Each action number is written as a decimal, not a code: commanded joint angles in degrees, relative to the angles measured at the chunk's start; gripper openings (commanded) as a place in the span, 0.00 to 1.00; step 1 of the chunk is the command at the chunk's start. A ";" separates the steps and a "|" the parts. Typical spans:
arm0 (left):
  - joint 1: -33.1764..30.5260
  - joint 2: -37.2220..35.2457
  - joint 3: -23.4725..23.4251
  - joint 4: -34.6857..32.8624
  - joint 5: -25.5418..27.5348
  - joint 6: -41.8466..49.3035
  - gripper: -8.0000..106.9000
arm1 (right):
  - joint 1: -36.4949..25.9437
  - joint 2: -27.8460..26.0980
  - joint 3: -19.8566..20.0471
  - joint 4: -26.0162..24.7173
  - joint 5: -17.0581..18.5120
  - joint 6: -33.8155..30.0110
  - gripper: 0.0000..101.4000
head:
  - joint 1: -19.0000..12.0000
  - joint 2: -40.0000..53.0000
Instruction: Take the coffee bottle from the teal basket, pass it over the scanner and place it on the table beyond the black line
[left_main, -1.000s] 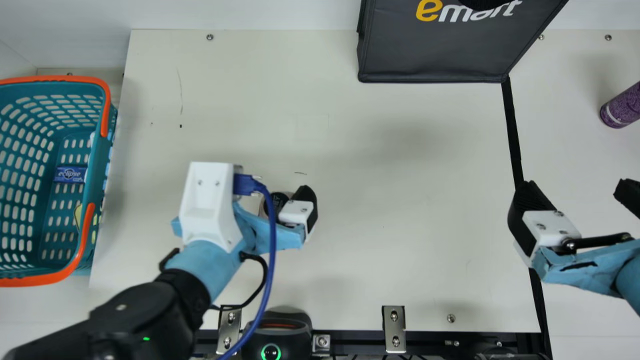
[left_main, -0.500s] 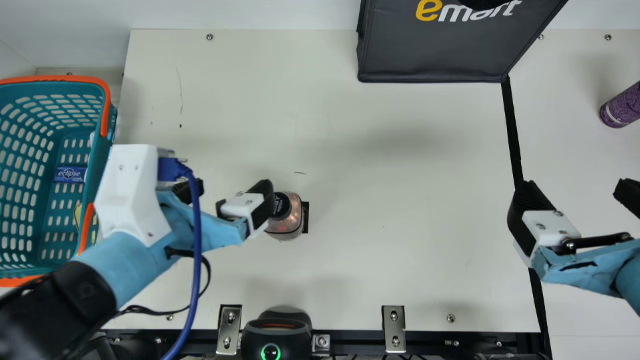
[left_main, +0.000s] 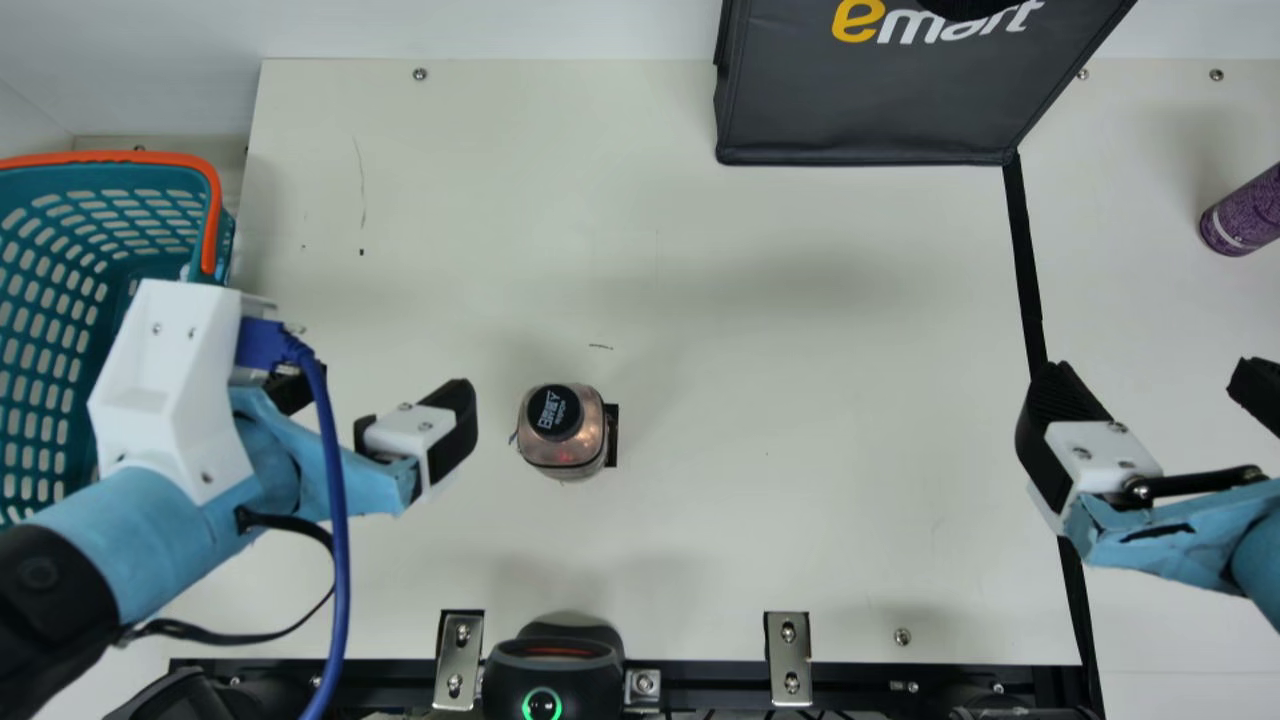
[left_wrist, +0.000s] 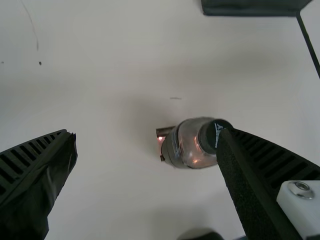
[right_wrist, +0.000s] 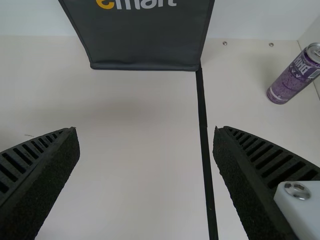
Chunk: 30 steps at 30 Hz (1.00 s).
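1. My left end effector (left_main: 375, 388) is spread wide with nothing gripped, above the desk (left_main: 750, 520), between the basket and the bottle.
2. The coffee bottle (left_main: 566, 440) stands upright on the desk, black cap (left_main: 553, 411) uppermost. It is near my left end effector but apart from it, with a reddish glow showing through its clear body. A small dark piece (left_main: 612, 436) shows just beside it.
3. From my left wrist, I see bare desk between the two ribbed fingers of that end effector (left_wrist: 147, 134); one finger overlaps the edge of the bottle's cap in this view.
4. My right end effector (left_main: 1155, 375) is also wide open and holds nothing. It is near the black line (left_main: 1022, 240), well apart from the bottle.
5. The bottle is on the basket's side of that line, so it isn't beyond it.
6. The teal basket (left_main: 110, 178), with its orange handle (left_main: 211, 215), is at my left, partly covered by my left arm.
7. The scanner (left_main: 553, 670), with a lit green ring, is at the desk's near edge.
8. A dark bag (left_main: 870, 110) is at the far side; a purple can (left_main: 1245, 215) is past the line.
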 joint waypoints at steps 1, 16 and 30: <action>-0.50 0.68 -1.05 -1.29 2.16 1.03 0.85 | 0.00 0.00 0.00 0.00 0.00 0.00 0.94 | -1.66 0.09; -12.03 10.68 -8.79 2.14 7.99 -9.49 0.85 | 0.00 0.00 0.00 0.00 -0.02 0.00 0.94 | -1.66 0.09; -21.82 18.83 -11.38 11.50 7.46 -23.04 0.85 | 0.00 0.00 0.00 0.00 -0.02 0.00 0.94 | -1.66 0.09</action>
